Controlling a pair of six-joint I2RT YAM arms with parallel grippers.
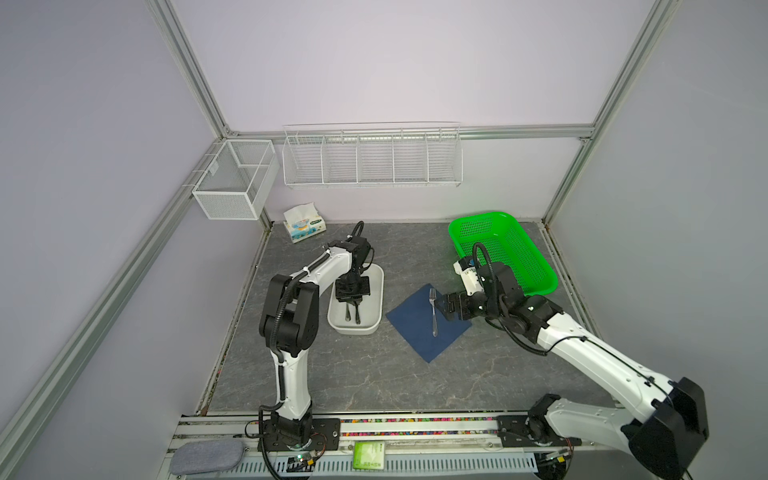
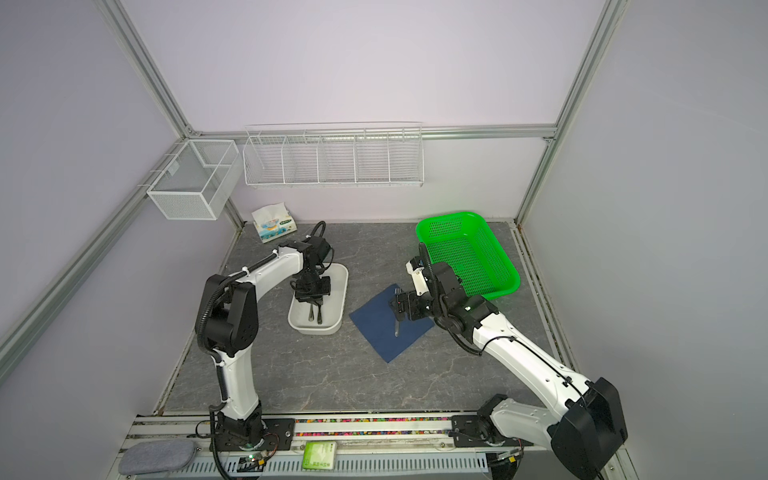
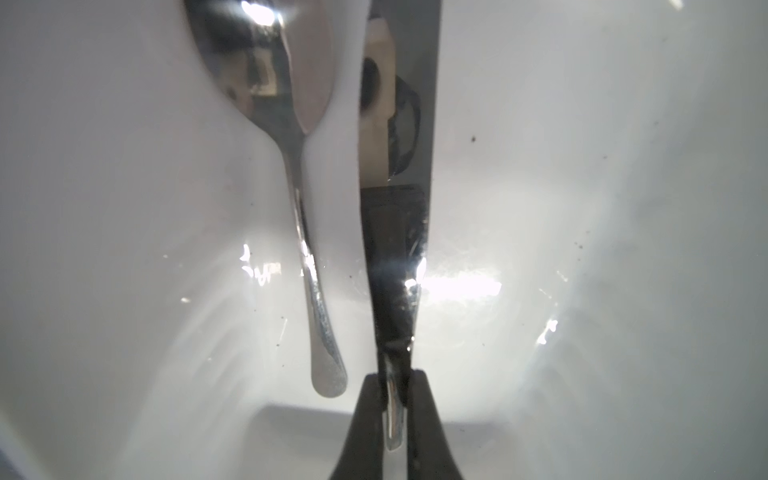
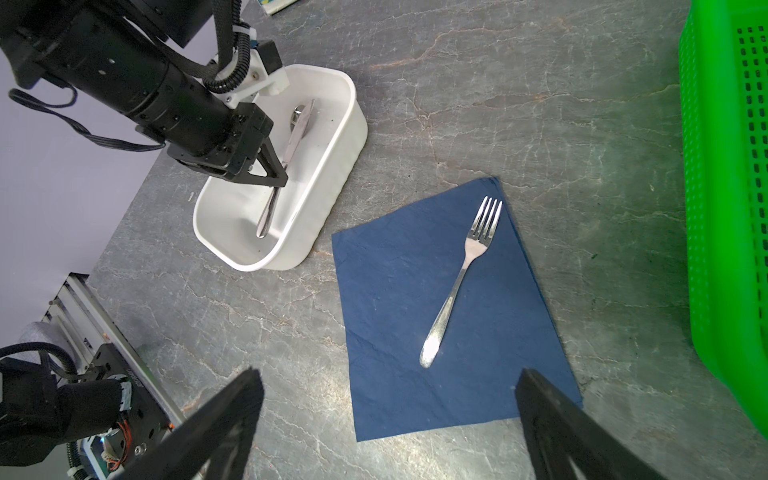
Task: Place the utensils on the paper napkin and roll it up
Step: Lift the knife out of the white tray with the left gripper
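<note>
- Left claw (image 3: pixel 394 376) pinches the slim silver knife (image 3: pixel 395 249) by its handle in the white plastic tub (image 4: pixel 332 187); right claw (image 4: pixel 388 374) hangs spread.
- Navy paper napkin (image 4: pixel 395 332) lies flat, silver fork (image 4: pixel 465 266) on it.
- Next, likely: lift the knife clear of the round-bowled spoon (image 3: pixel 299 166) and lay it beside the fork.

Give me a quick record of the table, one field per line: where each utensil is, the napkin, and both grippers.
fork: lying flat on the paper napkin
paper napkin: spread open on the table, not rolled
knife: in the white tub, handle end pinched by the left gripper
spoon: loose in the tub beside the knife
left gripper: shut on the knife
right gripper: open, empty, by the napkin's edge
</note>
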